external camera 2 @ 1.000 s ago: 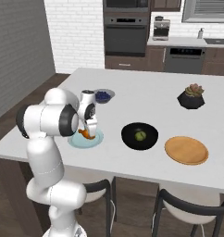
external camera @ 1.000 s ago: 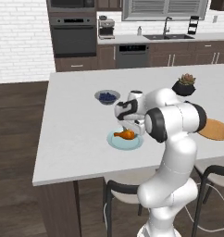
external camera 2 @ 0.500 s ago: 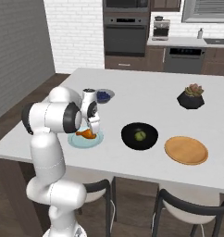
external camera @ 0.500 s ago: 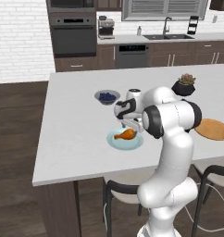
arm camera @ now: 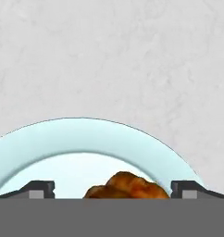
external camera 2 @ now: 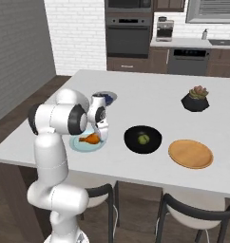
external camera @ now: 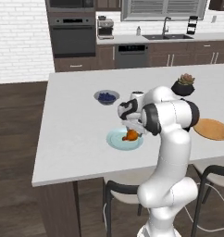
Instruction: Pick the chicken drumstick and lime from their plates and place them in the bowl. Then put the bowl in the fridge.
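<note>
The chicken drumstick (external camera: 130, 135) (external camera 2: 91, 138) (arm camera: 127, 186) lies on the pale blue-green plate (external camera: 116, 142) (external camera 2: 80, 145) (arm camera: 63, 139) near the counter's front edge. My gripper (external camera: 134, 130) (external camera 2: 103, 137) (arm camera: 113, 190) hangs low over it, open. Its fingertips (arm camera: 40, 187) stand wide on either side of the meat, apart from it. To the right sits the black bowl (external camera 2: 134, 134) with the lime (external camera 2: 143, 139) inside. The wooden plate (external camera: 211, 128) (external camera 2: 190, 154) is bare. The fridge is out of view.
A small grey bowl of blueberries (external camera: 106, 96) (external camera 2: 107, 96) stands just behind the blue plate. A black pot with a succulent (external camera: 183, 85) (external camera 2: 195, 99) sits farther back right. Stools stand under the counter's front edge (external camera 2: 136, 178).
The hand has shifted slightly to the right, still low at the drumstick. The drumstick has shifted and turned on its plate; the lime and bowl have not moved.
</note>
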{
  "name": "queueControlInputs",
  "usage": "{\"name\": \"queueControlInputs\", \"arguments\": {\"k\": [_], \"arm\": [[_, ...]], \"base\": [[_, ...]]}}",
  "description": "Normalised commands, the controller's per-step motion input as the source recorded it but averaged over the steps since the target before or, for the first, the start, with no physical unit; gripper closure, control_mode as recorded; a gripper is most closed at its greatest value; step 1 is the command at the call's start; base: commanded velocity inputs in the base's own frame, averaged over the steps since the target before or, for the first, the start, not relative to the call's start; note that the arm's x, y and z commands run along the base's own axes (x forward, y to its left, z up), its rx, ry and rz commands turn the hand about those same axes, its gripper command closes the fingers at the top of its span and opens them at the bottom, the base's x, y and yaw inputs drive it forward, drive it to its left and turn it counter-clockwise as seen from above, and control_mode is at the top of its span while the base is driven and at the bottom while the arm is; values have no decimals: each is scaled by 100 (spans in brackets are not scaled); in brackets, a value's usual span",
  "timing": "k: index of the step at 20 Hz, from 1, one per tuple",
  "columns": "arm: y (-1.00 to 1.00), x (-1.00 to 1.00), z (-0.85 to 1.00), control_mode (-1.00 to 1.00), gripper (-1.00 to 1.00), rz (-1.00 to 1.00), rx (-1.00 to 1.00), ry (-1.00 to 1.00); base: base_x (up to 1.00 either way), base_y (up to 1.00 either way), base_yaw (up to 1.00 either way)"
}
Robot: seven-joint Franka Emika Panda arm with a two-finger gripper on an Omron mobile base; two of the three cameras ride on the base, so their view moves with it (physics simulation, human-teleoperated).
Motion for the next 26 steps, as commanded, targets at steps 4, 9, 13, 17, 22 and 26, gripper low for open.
{"name": "queueControlInputs", "arguments": {"k": [4,9,13,17,22,26], "arm": [[60,-56,-3,-100,-100,5,0,-11],[62,-66,-1,-100,-100,9,0,-8],[53,-35,-28,-100,-100,10,0,0],[14,9,-42,-100,-100,9,0,0],[0,28,-17,-100,-100,8,0,-1],[0,9,-16,-100,100,7,0,0]], "base": [[0,0,0],[0,0,0],[0,0,0],[0,0,0],[0,0,0],[0,0,0]]}}
